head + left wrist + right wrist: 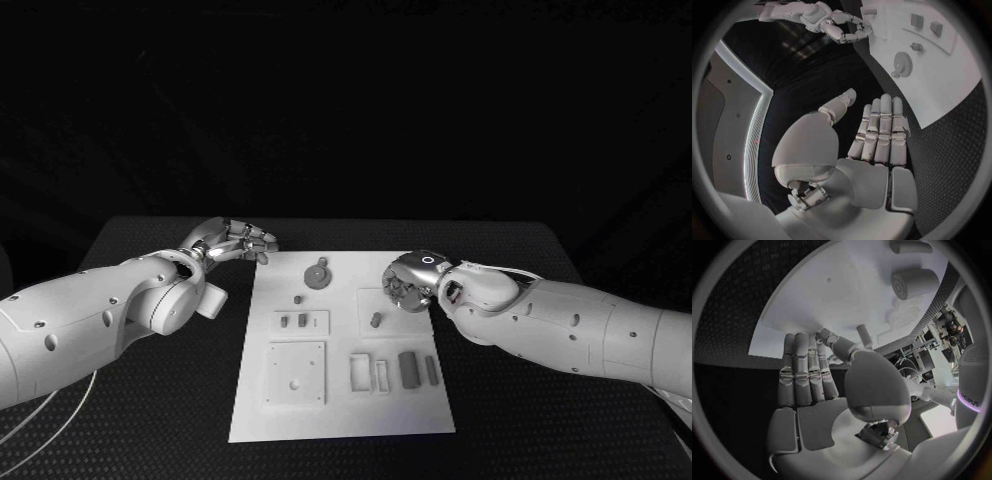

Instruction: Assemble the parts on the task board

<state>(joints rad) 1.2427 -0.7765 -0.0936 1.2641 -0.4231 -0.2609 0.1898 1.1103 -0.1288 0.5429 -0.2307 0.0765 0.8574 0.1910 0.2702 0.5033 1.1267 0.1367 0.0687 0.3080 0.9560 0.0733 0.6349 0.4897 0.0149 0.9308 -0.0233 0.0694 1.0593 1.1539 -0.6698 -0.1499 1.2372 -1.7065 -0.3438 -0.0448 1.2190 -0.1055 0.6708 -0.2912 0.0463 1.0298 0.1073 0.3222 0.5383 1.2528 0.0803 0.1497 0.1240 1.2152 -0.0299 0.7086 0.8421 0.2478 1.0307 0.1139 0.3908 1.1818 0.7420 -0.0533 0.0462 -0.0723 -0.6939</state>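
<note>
**Both my hands empty beside the task board**

The white task board [343,400] lies flat in the middle of the black tabletop [144,420], between my two arms. Small grey parts sit on it: a round gear-like part [316,272] near the far edge, a short peg [376,320] near the middle, and two dark bars lying flat toward the near right.

I judge these parts to be light, rigid and smooth, probably plastic, so they are unlikely to bend or break but could slip or tip if nudged. The gear looks best taken by its rim, pinched from opposite sides. The peg and bars look best pinched across their narrow sides, from above.

My left hand [231,241] hovers just off the board's far left corner. Its fingers are straight and close together, the thumb set apart, and it holds nothing.

My right hand [408,283] sits over the board's far right part, near the peg. Its fingers [804,372] are extended, the thumb apart, and it also holds nothing. Whether it touches the board, I cannot tell.
</note>
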